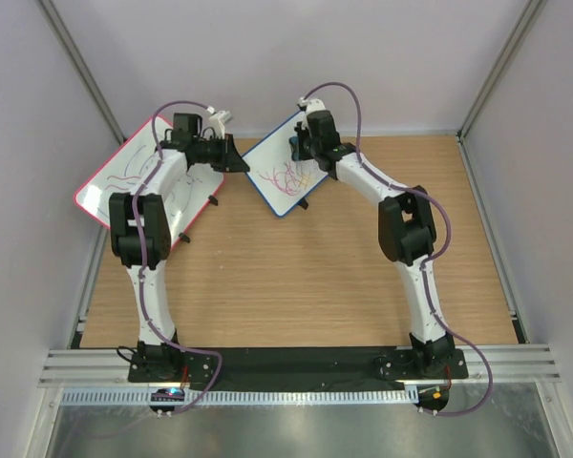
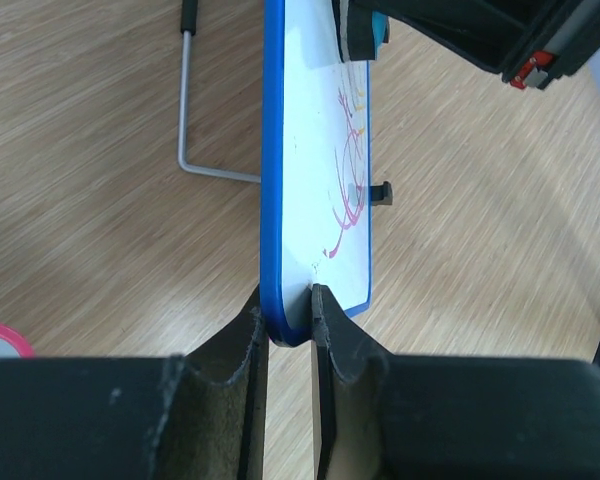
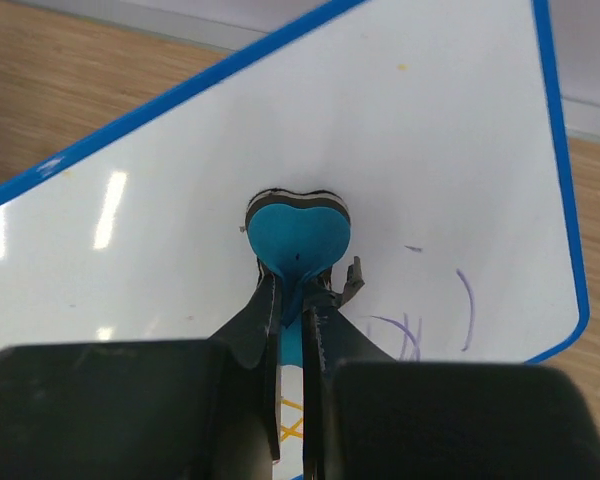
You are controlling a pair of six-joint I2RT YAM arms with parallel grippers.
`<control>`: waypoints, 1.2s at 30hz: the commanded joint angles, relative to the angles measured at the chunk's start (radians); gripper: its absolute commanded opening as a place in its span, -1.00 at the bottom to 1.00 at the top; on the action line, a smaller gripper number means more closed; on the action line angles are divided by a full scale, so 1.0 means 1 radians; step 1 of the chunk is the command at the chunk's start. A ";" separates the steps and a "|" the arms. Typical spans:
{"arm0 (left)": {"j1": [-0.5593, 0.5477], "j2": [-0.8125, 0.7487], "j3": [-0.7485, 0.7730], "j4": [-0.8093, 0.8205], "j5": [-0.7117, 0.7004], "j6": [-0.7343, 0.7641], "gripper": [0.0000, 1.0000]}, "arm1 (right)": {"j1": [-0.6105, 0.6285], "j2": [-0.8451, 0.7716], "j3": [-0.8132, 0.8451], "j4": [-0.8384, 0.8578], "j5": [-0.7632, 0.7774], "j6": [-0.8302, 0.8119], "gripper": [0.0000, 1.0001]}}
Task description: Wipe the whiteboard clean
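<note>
Wooden tabletop (image 1: 296, 286) between pale walls. Blue-framed whiteboard (image 1: 285, 174), at centre rear, bears pink and purple scribbles. Left gripper (image 2: 290, 310) pinches its frame edge; right gripper (image 3: 292, 300) clamps a blue heart-shaped eraser (image 3: 298, 235) against the board face. Red-framed whiteboard (image 1: 100, 186) lies at far left.
</note>
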 commanded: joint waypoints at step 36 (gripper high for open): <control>-0.040 0.016 0.058 -0.035 -0.020 0.139 -0.99 | 0.017 -0.011 -0.114 0.117 0.100 0.277 -0.98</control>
